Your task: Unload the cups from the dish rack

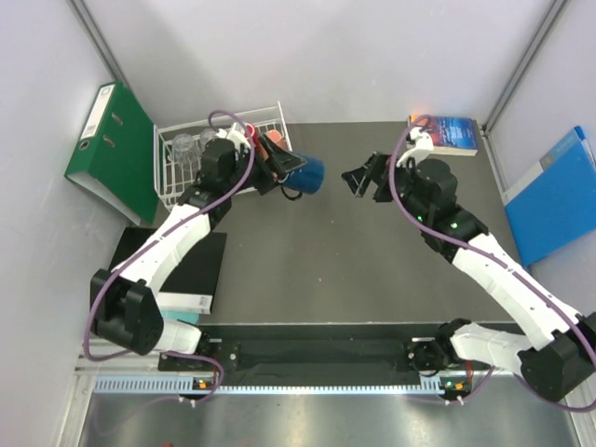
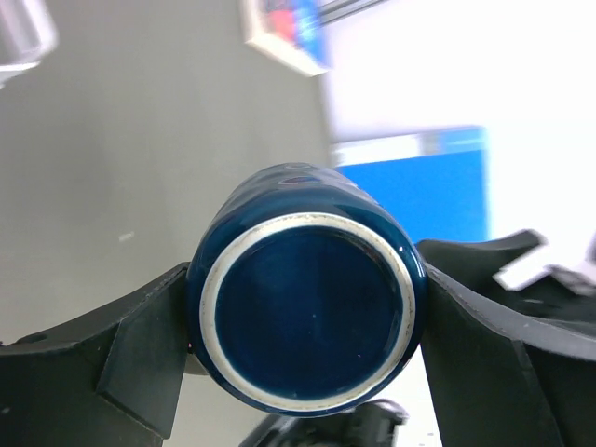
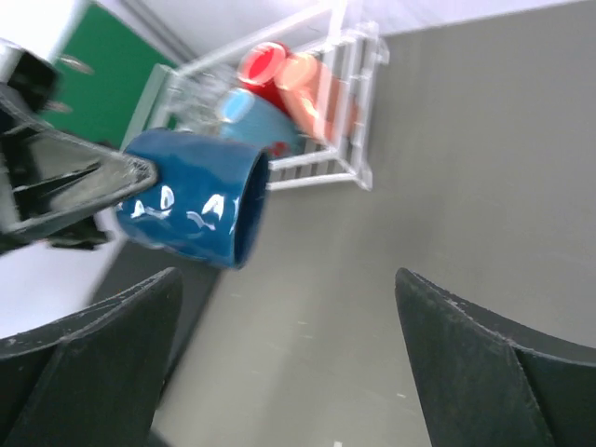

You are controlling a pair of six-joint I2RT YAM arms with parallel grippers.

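Note:
My left gripper (image 1: 291,173) is shut on the dark blue mug (image 1: 307,174), held on its side in the air just right of the white wire dish rack (image 1: 168,149). In the left wrist view the mug's base (image 2: 307,315) sits between both fingers. The right wrist view shows the mug (image 3: 194,197) with its mouth facing right. In the rack lie a red mug (image 3: 263,63), an orange mug (image 3: 312,86), a light blue mug (image 3: 256,116) and two clear tumblers (image 1: 191,144). My right gripper (image 1: 358,180) is open and empty, facing the mug from the right, a short gap away.
A green binder (image 1: 116,149) stands left of the rack. A black notebook (image 1: 182,270) lies at the near left. A boxed book (image 1: 449,132) lies at the far right, and a blue folder (image 1: 554,196) leans at the right wall.

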